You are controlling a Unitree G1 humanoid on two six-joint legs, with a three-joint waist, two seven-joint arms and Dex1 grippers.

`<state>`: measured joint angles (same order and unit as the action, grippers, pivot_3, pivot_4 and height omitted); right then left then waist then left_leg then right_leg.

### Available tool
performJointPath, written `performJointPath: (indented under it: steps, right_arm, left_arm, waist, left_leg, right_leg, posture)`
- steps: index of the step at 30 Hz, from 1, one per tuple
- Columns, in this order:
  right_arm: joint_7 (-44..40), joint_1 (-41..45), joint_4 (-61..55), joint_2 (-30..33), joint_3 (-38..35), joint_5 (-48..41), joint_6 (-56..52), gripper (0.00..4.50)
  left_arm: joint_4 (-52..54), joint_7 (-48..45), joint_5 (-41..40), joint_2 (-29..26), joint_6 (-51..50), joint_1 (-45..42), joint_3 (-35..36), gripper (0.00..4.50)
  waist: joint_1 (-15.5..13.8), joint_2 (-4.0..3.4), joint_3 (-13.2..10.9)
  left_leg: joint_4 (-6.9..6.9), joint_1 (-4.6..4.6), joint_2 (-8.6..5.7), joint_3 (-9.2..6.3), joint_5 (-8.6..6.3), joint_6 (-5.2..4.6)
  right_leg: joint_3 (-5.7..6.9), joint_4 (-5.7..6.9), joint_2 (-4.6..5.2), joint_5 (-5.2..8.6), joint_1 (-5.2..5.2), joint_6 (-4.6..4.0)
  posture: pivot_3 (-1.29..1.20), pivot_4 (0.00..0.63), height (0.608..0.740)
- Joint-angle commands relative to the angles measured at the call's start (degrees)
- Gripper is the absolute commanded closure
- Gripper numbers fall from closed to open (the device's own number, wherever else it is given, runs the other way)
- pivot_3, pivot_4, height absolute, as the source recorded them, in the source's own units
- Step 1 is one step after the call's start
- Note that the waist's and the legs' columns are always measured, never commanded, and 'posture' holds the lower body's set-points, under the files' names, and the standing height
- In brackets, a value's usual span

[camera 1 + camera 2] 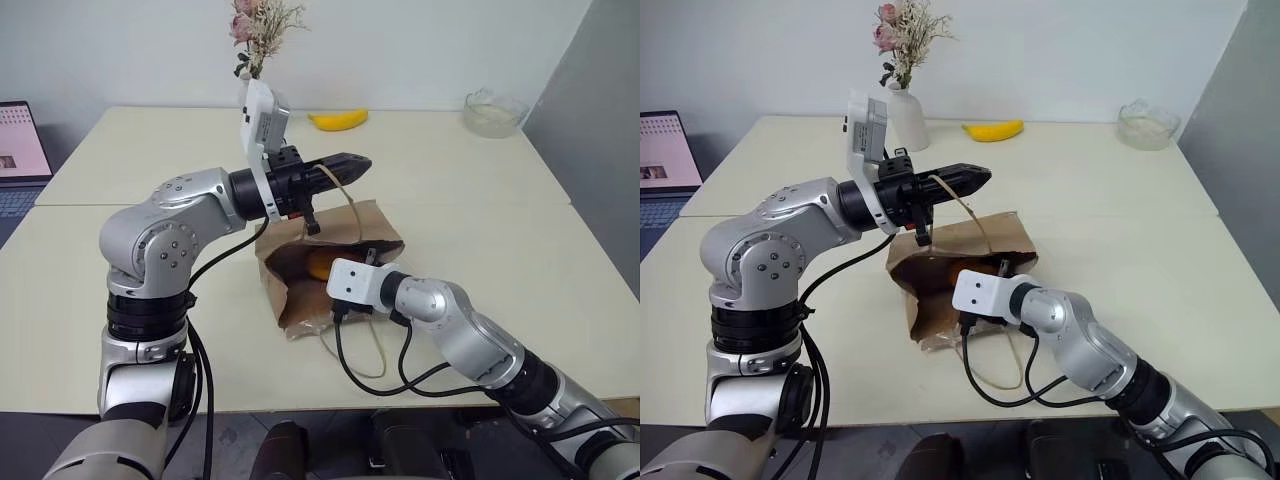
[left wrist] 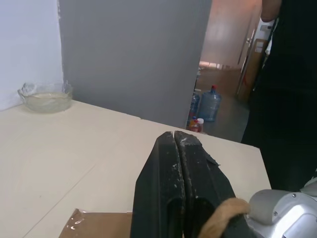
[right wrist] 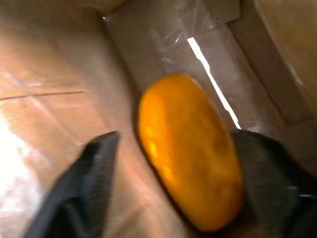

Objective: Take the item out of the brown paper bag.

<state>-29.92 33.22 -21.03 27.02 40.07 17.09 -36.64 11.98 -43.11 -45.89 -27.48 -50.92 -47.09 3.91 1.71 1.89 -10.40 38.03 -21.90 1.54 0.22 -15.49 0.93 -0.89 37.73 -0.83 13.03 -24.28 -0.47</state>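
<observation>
The brown paper bag [image 1: 340, 225] lies creased on the table's middle with its mouth facing me. My left gripper [image 1: 345, 167] hovers above it, shut on one tan loop handle [image 2: 224, 212] and holding that handle up. The other handle [image 1: 365, 352] trails loose on the table. My right gripper [image 3: 176, 144] reaches inside the bag, open, with one black finger [image 3: 91, 181] on each side of the item [image 3: 190, 148], a rounded yellow-orange object on the bag's floor. I cannot tell whether the fingers touch it. From the head views a sliver of the item [image 1: 318, 264] shows in the bag's mouth.
A banana [image 1: 338, 119] and a white vase of dried flowers [image 1: 905, 115] stand at the table's far edge. A glass bowl [image 1: 495, 110] sits at the far right corner. A laptop [image 1: 20, 150] is at the left. A person [image 2: 287, 99] stands beyond the table's right end.
</observation>
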Motion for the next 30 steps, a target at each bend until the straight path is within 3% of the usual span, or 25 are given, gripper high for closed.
performJointPath:
  steps: [1, 17, 22, 30]
  right_arm:
    - [-0.6, 2.1, 0.7, 0.6, 1.6, 5.9, 4.2, 0.05]
    - [-3.4, 9.3, 24.1, -7.5, 2.4, 14.4, 15.1, 0.05]
    - [-2.0, 9.0, 26.1, -9.4, -0.5, 14.1, 17.4, 1.27]
    - [-8.1, 6.3, 17.4, -7.2, -5.2, 11.2, 17.3, 1.37]
  left_arm:
    - [0.1, 0.2, -0.8, 0.1, 0.7, -1.9, 1.4, 4.5]
    - [1.4, 0.2, -1.2, -0.3, 0.8, -0.6, 1.3, 4.5]
    - [1.6, 0.9, -0.7, -0.6, 1.2, 0.1, 1.6, 4.5]
    - [0.0, 1.4, 2.5, -2.0, 3.8, 0.9, 1.2, 4.5]
  waist:
    - [0.0, 0.0, 0.0]
    - [0.1, 0.0, 0.0]
    - [0.1, 0.0, 0.0]
    - [0.1, -0.01, 0.0]
  left_leg:
    - [0.0, 0.0, 0.0, 0.0, 0.0, 0.0]
    - [0.01, 0.05, 0.03, -0.02, 0.01, 0.01]
    - [0.01, 0.04, 0.01, 0.02, 0.01, 0.01]
    - [0.0, 0.01, 0.01, 0.0, 0.0, 0.01]
  right_leg:
    - [0.0, 0.0, 0.0, 0.0, 0.0, 0.0]
    - [0.01, 0.08, 0.0, 0.0, 0.01, -0.01]
    - [-0.04, 0.06, 0.02, -0.01, 0.01, -0.01]
    - [-0.01, 0.04, 0.02, -0.01, 0.0, -0.01]
  posture:
    - [0.0, 0.15, 0.74]
    - [0.0, 0.15, 0.74]
    - [0.0, 0.15, 0.74]
    - [0.0, 0.15, 0.74]
